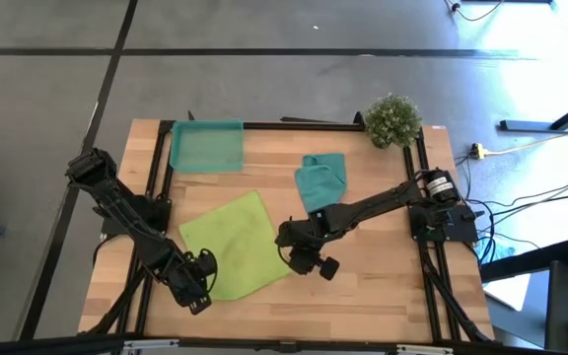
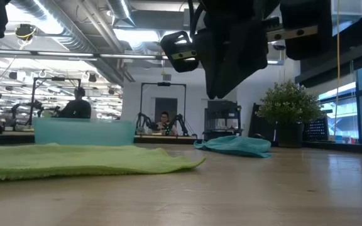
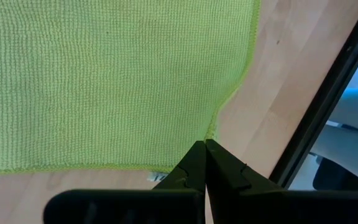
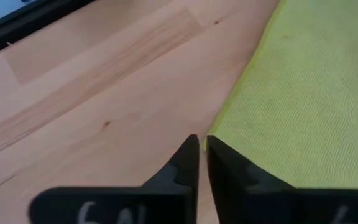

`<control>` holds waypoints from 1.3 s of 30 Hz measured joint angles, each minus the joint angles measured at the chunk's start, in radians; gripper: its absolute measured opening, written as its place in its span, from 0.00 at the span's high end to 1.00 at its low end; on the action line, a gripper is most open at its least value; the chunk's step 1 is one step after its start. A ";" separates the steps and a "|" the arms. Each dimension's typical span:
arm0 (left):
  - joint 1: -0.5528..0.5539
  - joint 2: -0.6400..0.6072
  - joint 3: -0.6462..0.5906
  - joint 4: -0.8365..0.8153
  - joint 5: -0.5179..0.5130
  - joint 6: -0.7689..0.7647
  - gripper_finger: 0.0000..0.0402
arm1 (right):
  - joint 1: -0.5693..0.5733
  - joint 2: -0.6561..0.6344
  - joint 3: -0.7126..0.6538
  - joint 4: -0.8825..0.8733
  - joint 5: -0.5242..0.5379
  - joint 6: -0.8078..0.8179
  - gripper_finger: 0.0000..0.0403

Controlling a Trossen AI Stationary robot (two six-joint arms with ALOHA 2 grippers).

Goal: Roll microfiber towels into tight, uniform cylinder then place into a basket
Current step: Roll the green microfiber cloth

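The left gripper [image 1: 197,286] hangs over the near left corner of the lime-green towel [image 1: 233,245], its two dark fingers [image 3: 194,163] pressed together with nothing between them; in the left wrist view their tips sit right at the cloth's hemmed edge. The right gripper [image 1: 307,258] hovers just off the towel's right-hand edge, over bare wood, its fingers [image 4: 188,158] nearly together with only a thin slit between them, gripping nothing. The lime-green towel lies flat and unrolled between the two grippers, turned at an angle to the surface's edges.

The left arm reaches in from the left rear, bent low and slanting toward the near edge. The right arm stretches from its base at the right side across to the middle of the surface.

Behind the right arm, the teal towel [image 1: 321,180] lies loosely crumpled. The basket [image 1: 206,146] sits at the far left of the surface [image 1: 383,286], well apart from both towels. A small potted plant [image 1: 393,120] stands at the far right corner. In the low view, people [image 2: 164,122] sit at desks in the room beyond.
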 joint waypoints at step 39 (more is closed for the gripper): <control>0.000 0.000 0.000 0.001 0.000 0.000 1.00 | 0.003 0.203 0.006 0.147 0.127 0.023 0.84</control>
